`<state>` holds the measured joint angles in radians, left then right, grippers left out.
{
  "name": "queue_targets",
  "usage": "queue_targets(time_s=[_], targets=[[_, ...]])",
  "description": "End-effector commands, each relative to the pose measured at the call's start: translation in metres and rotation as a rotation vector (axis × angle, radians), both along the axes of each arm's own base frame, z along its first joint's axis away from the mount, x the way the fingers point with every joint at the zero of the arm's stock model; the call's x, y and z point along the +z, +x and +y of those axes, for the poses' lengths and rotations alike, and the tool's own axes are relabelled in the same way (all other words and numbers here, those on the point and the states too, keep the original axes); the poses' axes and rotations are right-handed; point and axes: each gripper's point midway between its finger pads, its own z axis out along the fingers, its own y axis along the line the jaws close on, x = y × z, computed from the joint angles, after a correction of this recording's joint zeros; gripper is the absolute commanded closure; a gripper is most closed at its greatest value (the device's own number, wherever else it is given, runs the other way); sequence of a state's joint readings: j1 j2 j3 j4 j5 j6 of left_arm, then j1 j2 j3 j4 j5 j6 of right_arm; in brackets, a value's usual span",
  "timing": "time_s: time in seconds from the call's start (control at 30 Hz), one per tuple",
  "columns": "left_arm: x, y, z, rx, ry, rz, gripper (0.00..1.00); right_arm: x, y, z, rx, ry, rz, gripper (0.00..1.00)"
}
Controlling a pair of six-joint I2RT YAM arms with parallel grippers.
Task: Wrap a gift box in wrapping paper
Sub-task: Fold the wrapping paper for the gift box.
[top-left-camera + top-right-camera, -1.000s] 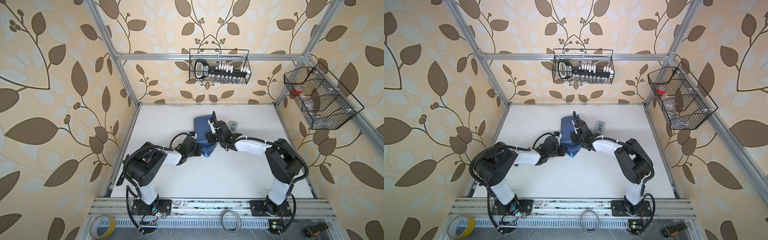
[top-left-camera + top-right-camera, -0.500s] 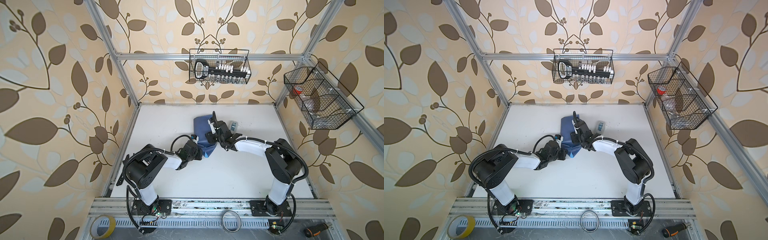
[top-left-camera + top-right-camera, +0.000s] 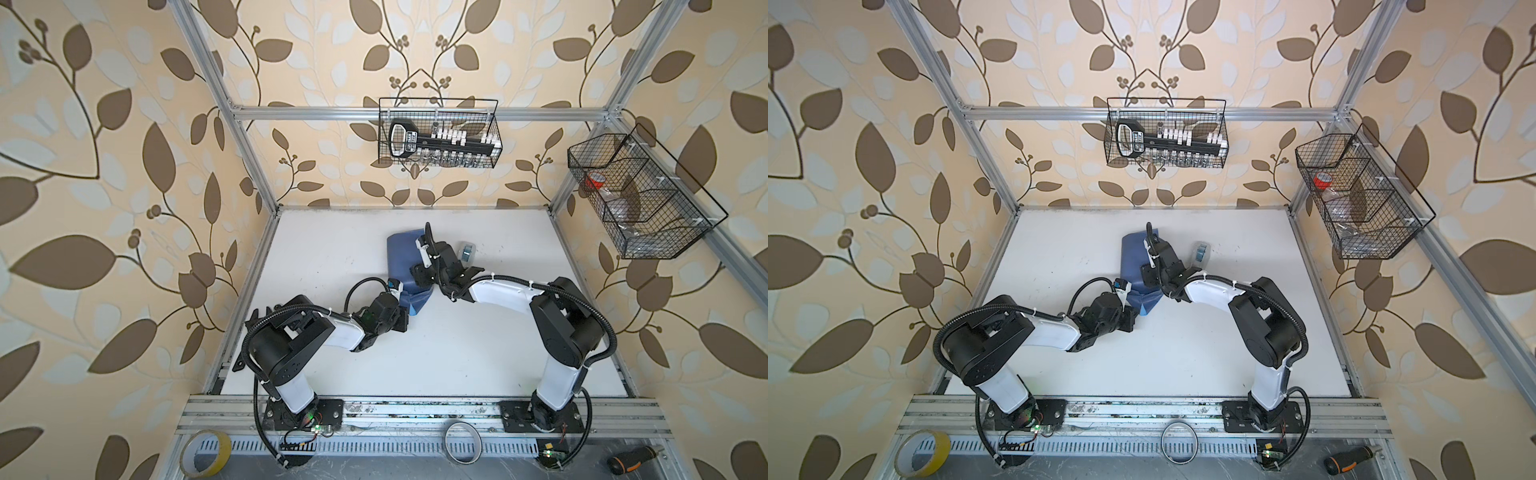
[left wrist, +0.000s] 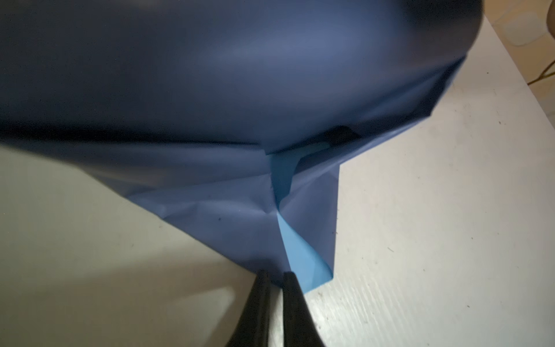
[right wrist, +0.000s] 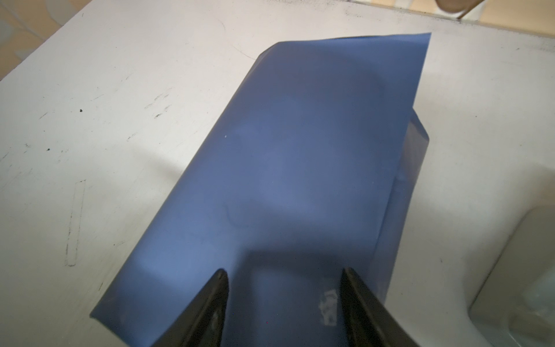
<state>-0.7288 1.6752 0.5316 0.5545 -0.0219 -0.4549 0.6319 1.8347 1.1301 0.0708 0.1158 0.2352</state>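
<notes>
At the parcel's 6 o'clock tip, the left gripper (image 4: 274, 278) pinches the wrapping paper (image 4: 240, 105), fingers almost together. This wrist view shows the light-blue underside and a dark gap, possibly the gift box (image 4: 341, 134). Beyond, the right gripper (image 5: 283, 279) rests atop the slate paper, jaws apart. In a top view, the parcel lies toward the table's (image 3: 324, 249) 12 o'clock, with a tape dispenser (image 3: 466, 252) at its 3 o'clock.

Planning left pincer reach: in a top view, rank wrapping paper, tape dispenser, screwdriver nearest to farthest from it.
1. wrapping paper: pinched at its front corner.
2. tape dispenser: right of the paper.
3. screwdriver: front-right, off the table.
</notes>
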Motion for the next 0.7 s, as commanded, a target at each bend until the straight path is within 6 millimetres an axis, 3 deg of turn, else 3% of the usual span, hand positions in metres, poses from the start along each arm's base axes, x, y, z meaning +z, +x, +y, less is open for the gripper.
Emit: queue_targets(time_s=[0.0, 0.33, 0.67], targets=[[-0.011, 0.010, 0.022, 0.067, 0.073, 0.020, 0.87, -0.046, -0.024, -0.005, 0.035, -0.054, 0.138, 0.39], [0.000, 0.053, 0.045, 0.142, 0.063, -0.011, 0.87, -0.045, -0.026, -0.007, 0.036, -0.058, 0.137, 0.39], [-0.006, 0.030, 0.030, 0.056, 0.071, -0.020, 0.86, -0.048, -0.027, -0.007, 0.036, -0.056, 0.143, 0.40]])
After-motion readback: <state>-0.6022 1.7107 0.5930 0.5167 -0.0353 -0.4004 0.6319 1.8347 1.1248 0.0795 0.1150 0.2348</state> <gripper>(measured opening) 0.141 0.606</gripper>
